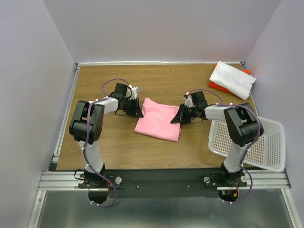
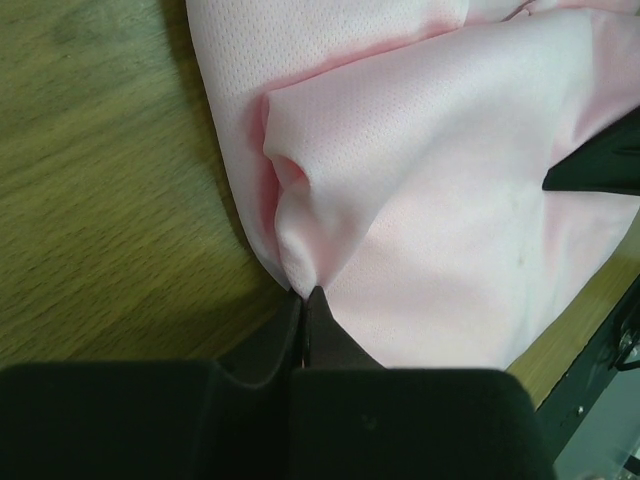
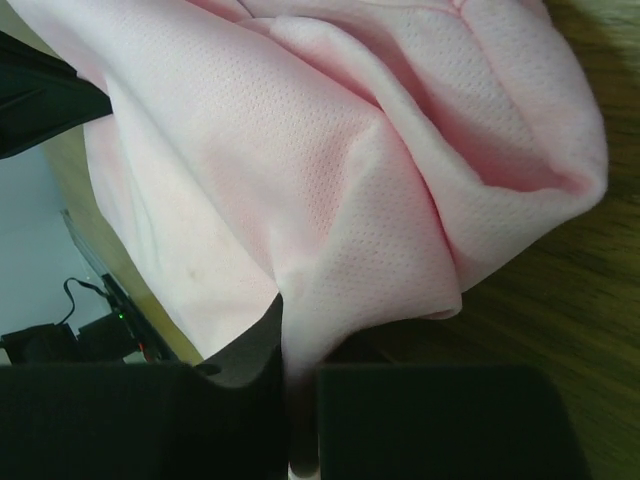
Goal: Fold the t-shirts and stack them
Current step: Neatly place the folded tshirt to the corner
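Folding looks half done on the pink t-shirt (image 1: 158,119), lying mid desk (image 1: 114,142); jaws of left gripper (image 1: 137,110) and right gripper (image 1: 179,117) clench its opposite edges; white t-shirt (image 1: 232,78) sits folded atop orange-red t-shirt (image 1: 214,86) at the far right corner; pink one not yet stacked.

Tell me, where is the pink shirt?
In the top view the pink shirt lies in the middle of the table, between the left gripper and the right gripper, each pinching an edge.

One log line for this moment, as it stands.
pink t-shirt: partly folded | left gripper: shut on left edge | right gripper: shut on right edge | white t-shirt: on orange t-shirt, far right
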`<action>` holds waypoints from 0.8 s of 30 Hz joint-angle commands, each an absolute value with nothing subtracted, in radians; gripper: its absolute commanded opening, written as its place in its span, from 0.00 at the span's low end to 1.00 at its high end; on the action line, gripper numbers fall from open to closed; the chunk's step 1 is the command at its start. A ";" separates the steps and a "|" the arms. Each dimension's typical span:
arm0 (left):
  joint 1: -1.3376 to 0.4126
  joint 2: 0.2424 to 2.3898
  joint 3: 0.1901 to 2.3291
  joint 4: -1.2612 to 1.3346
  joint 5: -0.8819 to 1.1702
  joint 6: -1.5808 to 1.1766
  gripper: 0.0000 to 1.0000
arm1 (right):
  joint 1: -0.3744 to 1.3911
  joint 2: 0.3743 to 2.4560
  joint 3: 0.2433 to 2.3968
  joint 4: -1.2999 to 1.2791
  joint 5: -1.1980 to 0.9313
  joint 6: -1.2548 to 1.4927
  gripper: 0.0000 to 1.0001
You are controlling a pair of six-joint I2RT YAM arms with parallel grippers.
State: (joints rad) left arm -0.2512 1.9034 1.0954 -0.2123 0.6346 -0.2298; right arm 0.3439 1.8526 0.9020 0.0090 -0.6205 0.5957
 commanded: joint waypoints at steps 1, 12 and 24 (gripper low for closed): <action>-0.264 1.933 1.077 -0.275 0.581 -0.219 0.01 | 0.351 1.887 0.880 -0.080 -0.534 0.554 0.06; -0.253 1.812 1.109 -0.261 0.457 -0.262 0.28 | 0.351 1.815 1.037 -0.303 -0.302 0.453 0.00; -0.173 1.657 1.117 -0.268 0.387 -0.267 0.29 | 0.350 1.882 1.356 -0.581 -0.059 0.295 0.00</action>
State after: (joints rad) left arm -0.2024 1.7378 1.0977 -0.2729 0.4408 -0.2626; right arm 0.3519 1.8397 1.2453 -0.4599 -0.1925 0.3717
